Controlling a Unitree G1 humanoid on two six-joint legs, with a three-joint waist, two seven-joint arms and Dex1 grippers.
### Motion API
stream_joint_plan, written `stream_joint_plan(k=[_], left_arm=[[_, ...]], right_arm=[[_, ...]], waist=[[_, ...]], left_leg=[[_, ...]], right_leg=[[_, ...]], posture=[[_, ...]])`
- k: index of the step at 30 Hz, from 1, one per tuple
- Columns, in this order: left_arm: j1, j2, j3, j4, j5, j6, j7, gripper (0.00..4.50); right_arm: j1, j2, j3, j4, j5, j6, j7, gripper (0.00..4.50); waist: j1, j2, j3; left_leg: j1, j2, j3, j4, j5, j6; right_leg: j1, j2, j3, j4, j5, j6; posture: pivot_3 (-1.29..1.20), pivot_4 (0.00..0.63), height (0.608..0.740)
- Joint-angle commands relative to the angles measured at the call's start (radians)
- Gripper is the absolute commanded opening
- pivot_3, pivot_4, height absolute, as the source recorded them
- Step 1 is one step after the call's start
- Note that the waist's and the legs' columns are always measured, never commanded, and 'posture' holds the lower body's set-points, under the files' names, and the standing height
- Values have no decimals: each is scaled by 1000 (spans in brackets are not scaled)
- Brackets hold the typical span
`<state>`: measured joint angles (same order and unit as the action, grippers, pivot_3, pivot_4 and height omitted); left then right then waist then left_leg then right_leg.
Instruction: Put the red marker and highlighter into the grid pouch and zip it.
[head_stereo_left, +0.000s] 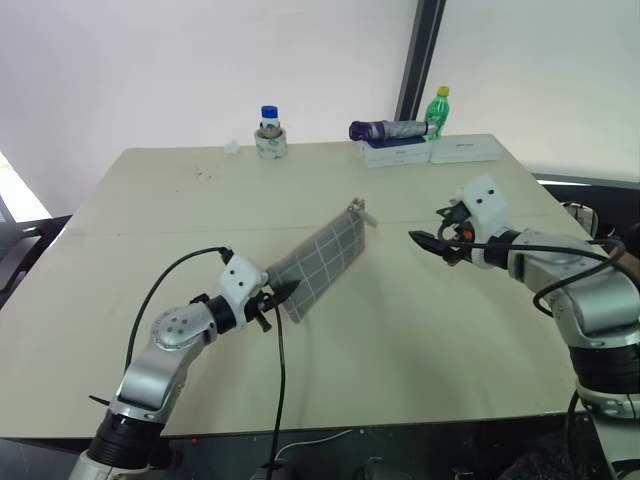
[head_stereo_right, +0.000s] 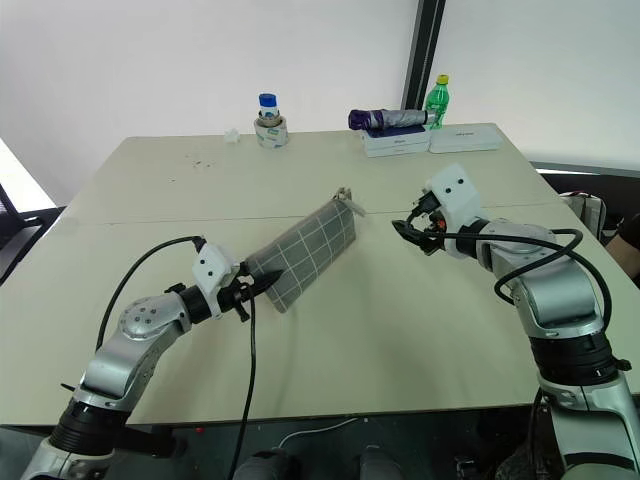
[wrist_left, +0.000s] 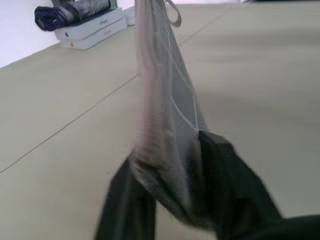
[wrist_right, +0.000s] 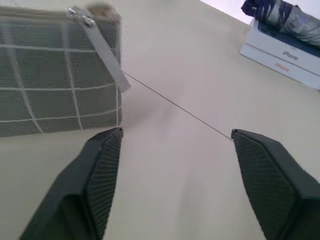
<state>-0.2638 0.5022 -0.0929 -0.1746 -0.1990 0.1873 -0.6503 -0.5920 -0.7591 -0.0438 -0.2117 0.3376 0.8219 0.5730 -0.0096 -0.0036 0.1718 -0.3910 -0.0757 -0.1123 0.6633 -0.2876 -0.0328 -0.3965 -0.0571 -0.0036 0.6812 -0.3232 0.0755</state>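
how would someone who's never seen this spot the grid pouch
On the large beige table, look to the middle, between the two robot arms. The flat grey fabric pouch with a white grid pattern lies there, its near end between the left pincer's fingers. Nothing else on the table is checked.

Lab-like room: bare test table (head_stereo_left: 420, 330), blank white walls (head_stereo_left: 150, 70).

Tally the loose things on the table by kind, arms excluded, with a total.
Pouches: 1, the grid pouch
Bottles: 2, one blue-capped, one green
Folded umbrellas: 1
White boxes: 3
Tape rolls: 1
Small white scraps: 1
Total: 9
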Motion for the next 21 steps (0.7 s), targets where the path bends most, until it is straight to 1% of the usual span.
stream_joint_plan(k=[1,5,6,7,10,13,15,18,21], left_arm=[[7,47,15,14,94,-144,4,3647],[16,109,20,61,210,-346,27,3647],[17,122,25,68,231,-398,34,3647],[17,121,39,69,225,-410,41,3647],[30,121,60,67,180,-343,25,3647],[64,95,97,39,100,-254,22,3647],[90,86,120,19,74,-220,26,3647],[157,74,171,-29,4,-150,29,3647],[220,84,212,-76,-43,-91,19,3647]], right_arm=[[20,-31,-33,-13,-5,-51,41,3608],[61,-40,-31,9,-15,-84,72,3608],[75,-42,-26,17,-22,-96,78,3608],[88,-45,-20,26,-32,-110,83,3608],[116,-41,-11,45,-48,-130,88,3608],[131,-34,-10,57,-58,-149,92,3608],[143,-34,-12,59,-67,-169,98,3608],[182,-40,-28,42,-60,-214,132,3608],[217,-50,-42,33,-52,-255,165,3608]], waist=[[0,0,0],[2,0,0],[2,0,0],[3,0,0],[4,0,0],[-1,0,0],[-2,0,0],[-1,0,0],[1,0,0]], left_leg=[[0,0,0,0,0,0],[0,0,0,0,0,0],[0,0,0,0,0,0],[0,0,0,0,0,0],[0,0,0,0,0,1],[0,0,0,0,-1,1],[0,0,0,0,-1,1],[0,0,0,0,-1,1],[0,0,0,0,-1,1]], right_leg=[[0,0,0,0,0,0],[0,0,0,-1,0,0],[0,0,0,-1,0,0],[0,0,0,-1,0,0],[0,-1,0,-1,0,0],[0,-1,0,-1,0,0],[0,0,0,-1,0,0],[0,0,0,-1,0,0],[0,0,0,-1,0,0]], posture=[[0,150,740],[0,150,740],[0,150,740],[0,150,740],[0,150,740],[0,150,740],[0,150,740],[0,150,740],[0,150,740]])
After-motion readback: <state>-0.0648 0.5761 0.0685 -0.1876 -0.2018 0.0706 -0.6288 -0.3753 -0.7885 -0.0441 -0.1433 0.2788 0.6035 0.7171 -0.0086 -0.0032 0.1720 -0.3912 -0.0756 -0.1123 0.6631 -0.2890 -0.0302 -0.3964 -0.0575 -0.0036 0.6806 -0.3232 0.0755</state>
